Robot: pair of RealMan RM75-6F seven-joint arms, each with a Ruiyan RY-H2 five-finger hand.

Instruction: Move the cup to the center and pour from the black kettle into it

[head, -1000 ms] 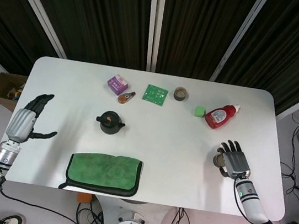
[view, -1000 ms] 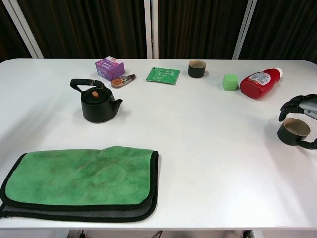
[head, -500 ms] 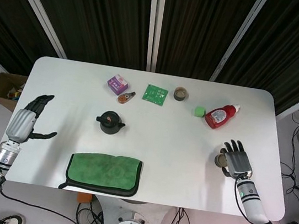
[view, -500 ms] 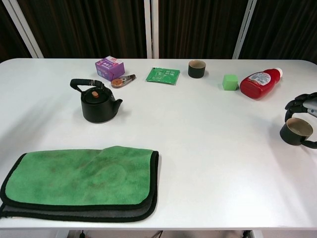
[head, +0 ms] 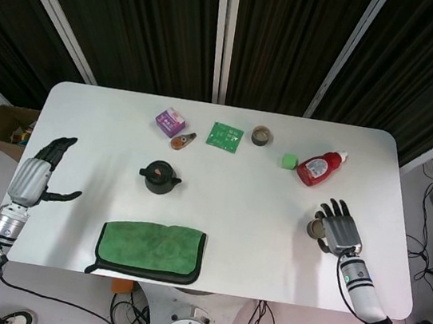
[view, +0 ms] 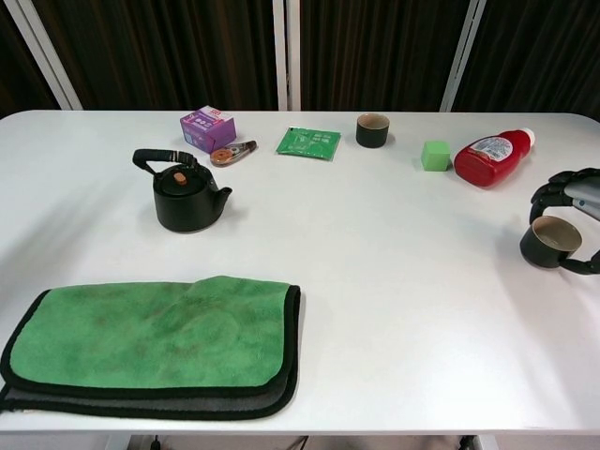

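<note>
While my right hand [view: 574, 211] is down low, its fingers [view: 547, 192] curl around the cup [view: 549, 241] on the bench [view: 394, 281], gripping it.

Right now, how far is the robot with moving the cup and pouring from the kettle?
Nothing looks finished yet. In hand: the right hand wraps its fingers around the dark cup, which is near the table's right edge, far from the center. Left to do: bring the cup to the center, then pour. The black kettle stands untouched, and the left hand is open at the left edge.

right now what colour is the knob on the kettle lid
Orange-brown, on the black kettle; its knob shows best in the chest view.
</note>
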